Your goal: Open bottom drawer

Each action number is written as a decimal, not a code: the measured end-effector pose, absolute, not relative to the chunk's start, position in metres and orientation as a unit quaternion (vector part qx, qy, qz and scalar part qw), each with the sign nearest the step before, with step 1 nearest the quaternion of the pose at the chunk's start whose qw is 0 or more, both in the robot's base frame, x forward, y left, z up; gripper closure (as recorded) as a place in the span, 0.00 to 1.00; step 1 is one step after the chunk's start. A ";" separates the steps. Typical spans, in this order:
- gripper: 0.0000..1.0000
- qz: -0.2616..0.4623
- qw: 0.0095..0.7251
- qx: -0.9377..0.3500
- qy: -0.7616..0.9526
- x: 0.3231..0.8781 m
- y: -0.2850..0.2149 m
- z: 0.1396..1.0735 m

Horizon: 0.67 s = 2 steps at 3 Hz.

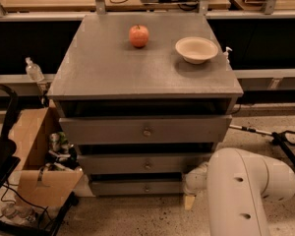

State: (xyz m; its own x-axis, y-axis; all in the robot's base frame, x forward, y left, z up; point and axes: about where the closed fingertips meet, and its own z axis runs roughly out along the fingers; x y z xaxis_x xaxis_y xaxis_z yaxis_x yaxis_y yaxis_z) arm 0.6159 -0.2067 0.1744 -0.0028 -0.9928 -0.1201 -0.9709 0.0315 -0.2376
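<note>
We counted three grey drawers (103, 131) in one cabinet (113, 68): two taller ones and one bottom drawer (128, 187), with three round knobs (146, 131), one on each front. On its top we found one apple (138, 36) and one bowl (196, 49), and around it one cardboard box (32, 146) and two pump bottles (33, 69). There was one arm (250, 191) with one hand (189, 200), low by the bottom drawer's right end.

Grey bottom drawer (132, 187); pale tool (189, 199) at its four o'clock. Orange-red apple (138, 36), cream bowl (196, 49), grey worktop (108, 68); brown cardboard box (34, 146); speckled floor (137, 216).
</note>
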 end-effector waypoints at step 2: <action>0.00 -0.069 0.032 -0.713 0.697 0.601 -0.183 0.168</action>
